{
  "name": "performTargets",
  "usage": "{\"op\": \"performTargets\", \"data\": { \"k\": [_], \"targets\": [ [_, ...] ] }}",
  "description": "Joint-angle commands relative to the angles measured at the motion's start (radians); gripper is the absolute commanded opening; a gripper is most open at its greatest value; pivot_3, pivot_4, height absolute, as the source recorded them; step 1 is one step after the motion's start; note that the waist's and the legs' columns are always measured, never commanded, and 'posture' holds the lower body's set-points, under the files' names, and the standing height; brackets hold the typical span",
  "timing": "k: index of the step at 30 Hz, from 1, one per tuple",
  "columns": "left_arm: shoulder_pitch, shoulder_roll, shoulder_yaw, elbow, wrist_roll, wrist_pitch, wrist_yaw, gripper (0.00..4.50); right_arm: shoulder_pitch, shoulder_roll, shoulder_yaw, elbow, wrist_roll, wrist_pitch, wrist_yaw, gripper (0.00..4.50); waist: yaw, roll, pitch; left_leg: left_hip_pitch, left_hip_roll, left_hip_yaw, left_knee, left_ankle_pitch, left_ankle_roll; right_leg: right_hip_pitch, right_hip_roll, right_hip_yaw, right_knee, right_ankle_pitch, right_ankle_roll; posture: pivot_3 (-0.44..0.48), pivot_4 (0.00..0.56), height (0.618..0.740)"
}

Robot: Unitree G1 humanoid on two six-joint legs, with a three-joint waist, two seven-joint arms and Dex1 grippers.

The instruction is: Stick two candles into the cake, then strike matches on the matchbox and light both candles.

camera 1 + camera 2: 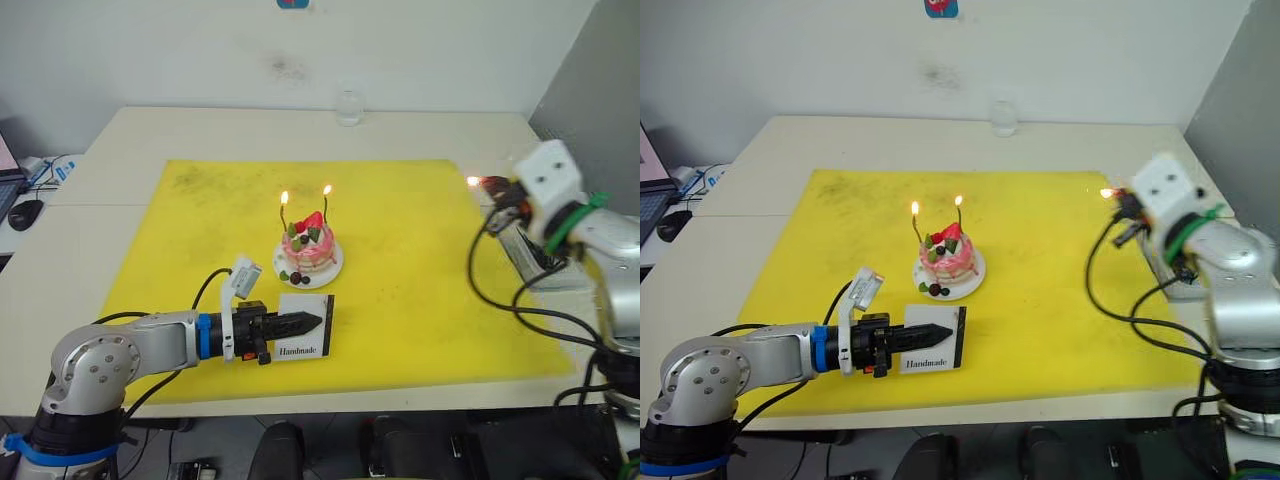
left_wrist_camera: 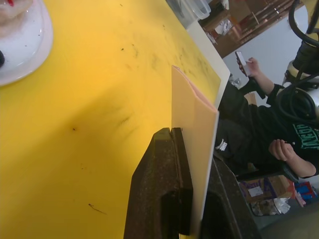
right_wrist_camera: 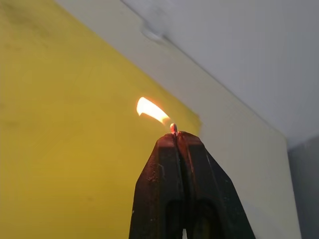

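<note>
Both thin wavy candles (image 1: 284, 214) burn upright in the small pink-and-cream cake (image 1: 308, 250), mid yellow mat (image 1: 420, 300). Left gripper (image 1: 312, 322) clamps the flat white "Handmade" matchbox (image 1: 303, 345) at the cake's six o'clock. Right gripper (image 3: 174, 133), out at three o'clock, pinches a flaming match (image 3: 173, 127). Lighting looks done; next, I'd guess, put out that match safely
</note>
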Motion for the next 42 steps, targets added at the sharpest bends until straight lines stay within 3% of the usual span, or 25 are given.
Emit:
{"op": "performTargets", "data": {
  "k": [1,5,12,15,26,35,39,42],
  "targets": [
    [0.018,-0.021,0.010,-0.049,-0.039,-0.023,0.015,0.00,0.024,-0.017,-0.119,0.102,0.028,0.055,-0.048,0.01,-0.004,0.000,0.000,0.000,0.000,0.000,0.000,0.000,0.000,0.000,0.000,0.000,0.000,0.000,0.000,0.000,0.150,0.740],
    [0.026,-0.042,-0.002,-0.062,-0.056,-0.028,0.042,0.00,0.005,-0.003,-0.178,0.249,0.058,0.131,-0.111,0.01,-0.006,0.000,0.000,0.001,0.000,0.001,0.000,0.000,0.000,0.000,0.001,0.001,0.001,0.000,0.000,0.000,0.150,0.740],
    [0.055,-0.052,0.000,-0.078,-0.083,-0.044,0.080,0.00,-0.063,0.017,-0.161,0.433,0.078,0.088,-0.196,0.01,-0.007,0.001,0.000,0.001,0.000,0.001,0.000,0.000,0.000,0.000,0.004,0.002,0.001,0.000,0.000,0.000,0.150,0.740],
    [0.064,-0.055,0.005,-0.082,-0.098,-0.056,0.104,0.00,-0.081,0.041,-0.175,0.458,0.086,0.055,-0.244,0.55,-0.006,0.001,0.000,0.001,0.000,0.001,0.000,0.000,0.000,0.000,0.005,0.002,0.001,0.000,0.000,0.000,0.150,0.740],
    [0.066,-0.023,0.008,-0.076,-0.159,-0.065,0.151,0.00,-0.023,0.017,-0.183,0.346,0.134,0.012,-0.246,4.43,-0.005,0.002,0.001,0.001,0.000,0.001,0.000,0.000,0.000,0.000,0.004,0.002,0.000,0.000,0.000,0.000,0.150,0.740],
    [0.067,0.073,-0.004,-0.043,-0.369,-0.069,0.352,0.00,0.110,-0.144,-0.115,0.034,0.278,-0.049,0.062,4.47,-0.006,0.003,0.001,0.001,0.001,0.001,-0.001,0.000,0.000,0.000,0.005,0.001,0.001,0.000,0.000,0.000,0.150,0.740],
    [0.064,0.099,-0.040,-0.009,-0.431,-0.089,0.488,0.00,0.181,-0.199,-0.093,-0.156,0.478,0.030,0.246,4.47,-0.004,0.003,0.001,0.001,0.002,0.000,-0.001,0.000,0.000,0.000,0.004,0.000,0.001,0.000,0.000,0.000,0.150,0.740],
    [0.054,0.097,-0.074,0.008,-0.440,-0.098,0.543,0.00,0.191,-0.215,-0.060,-0.235,0.554,0.068,0.282,4.47,-0.003,0.003,0.001,0.001,0.002,0.000,0.000,0.000,0.000,0.001,0.003,0.001,0.001,0.000,0.000,0.000,0.150,0.740]
  ]
}}
